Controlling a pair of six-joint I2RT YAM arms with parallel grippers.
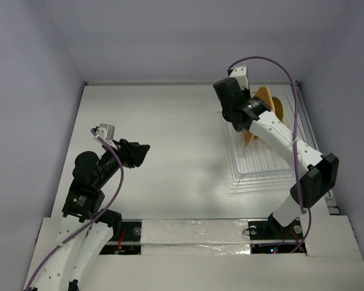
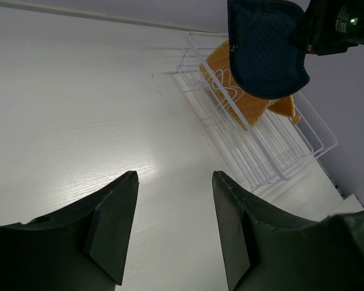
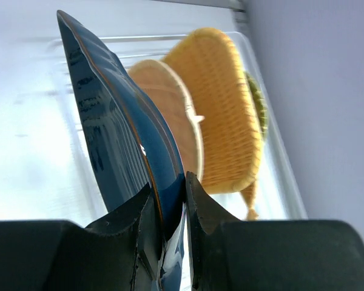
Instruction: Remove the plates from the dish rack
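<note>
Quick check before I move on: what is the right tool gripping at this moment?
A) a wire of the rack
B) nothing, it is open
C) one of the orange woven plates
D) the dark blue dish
D: in the right wrist view the right tool is closed on the rim of the dark blue dish, while the orange plates stand behind it in the dish rack.

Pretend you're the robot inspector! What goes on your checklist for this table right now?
Surface: white table, shiny.
Job's things: dark blue dish held up above the dish rack; orange plates standing on edge in the rack.
Clutter: nothing seen.
Grippers: right gripper shut on the dark blue dish's rim; left gripper open, empty, over the table.
Cables: purple cables, one looping along each arm.
Surroundings: plain pale walls on three sides.
</note>
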